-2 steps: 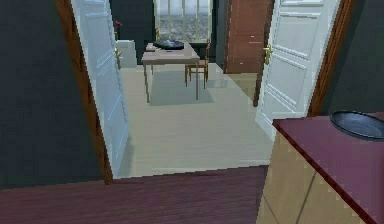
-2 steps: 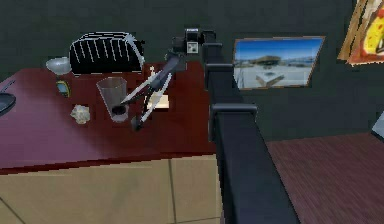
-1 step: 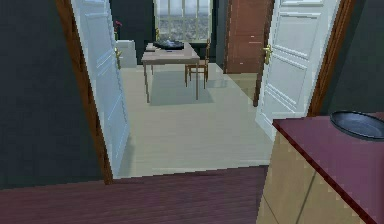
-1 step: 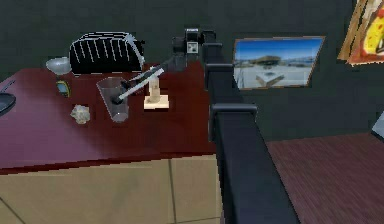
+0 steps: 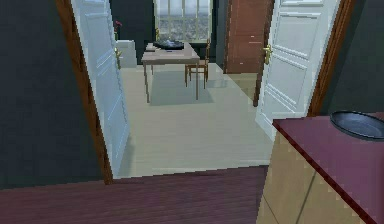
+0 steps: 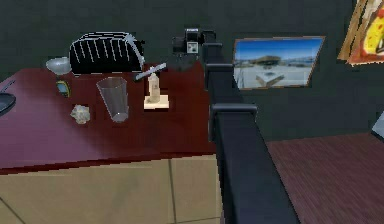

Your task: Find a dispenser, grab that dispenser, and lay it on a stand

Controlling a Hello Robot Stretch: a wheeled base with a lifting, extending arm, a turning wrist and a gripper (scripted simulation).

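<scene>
Your gripper (image 6: 148, 73) is still away from the pale bottle (image 6: 153, 92), which stands on the red counter (image 6: 60, 135) beside the glass (image 6: 114, 100). You can't tell its grip, or whether it holds anything.

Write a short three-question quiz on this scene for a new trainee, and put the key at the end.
1. True or false: the toaster stands on the dark red countertop.
2. In the arm side view, which thing stands just right of the clear glass? A. a beige bottle-like thing B. a kettle C. a laptop
3. Fill in: in the forward view, past the white doors, a chair stands at a ____.
Key: 1 true; 2 A; 3 table.
</scene>
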